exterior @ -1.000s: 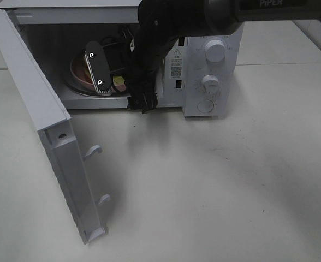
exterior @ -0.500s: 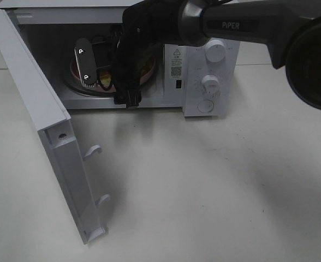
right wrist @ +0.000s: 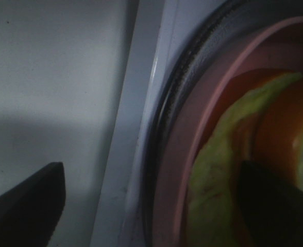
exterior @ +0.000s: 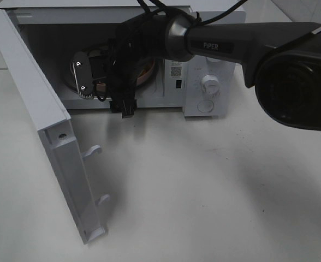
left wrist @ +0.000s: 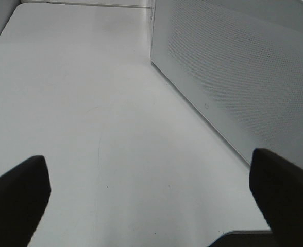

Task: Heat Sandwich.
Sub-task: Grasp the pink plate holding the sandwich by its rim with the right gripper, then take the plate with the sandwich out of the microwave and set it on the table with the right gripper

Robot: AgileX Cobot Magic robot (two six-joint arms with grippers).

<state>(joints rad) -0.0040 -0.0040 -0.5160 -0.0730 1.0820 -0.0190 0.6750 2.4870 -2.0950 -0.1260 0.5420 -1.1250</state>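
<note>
The sandwich [right wrist: 218, 170] shows a yellowish-green layer and orange filling. It lies on a round pink plate [right wrist: 177, 170] on the glass turntable [right wrist: 168, 103] inside the open microwave [exterior: 209, 82]. My right gripper [right wrist: 151, 206] reaches into the cavity. It is open, and its jaws straddle the near plate rim: one finger [right wrist: 275, 206] over the sandwich, the other over the table in front of the microwave. From above, the right gripper [exterior: 103, 90] and its arm hide most of the plate [exterior: 148, 72]. My left gripper [left wrist: 151, 206] hangs open and empty over the table, beside the microwave's perforated side wall [left wrist: 234, 67].
The microwave door [exterior: 46, 125] stands swung out to the left, with its latch hooks [exterior: 95, 150] pointing across the table. Control knobs [exterior: 209, 83] sit on the microwave's right front. The white table [exterior: 204, 185] stretches in front.
My right arm has swung left inside the cavity, carrying the gripper toward the plate's left side. The jaws have narrowed slightly. The left gripper has not moved.
</note>
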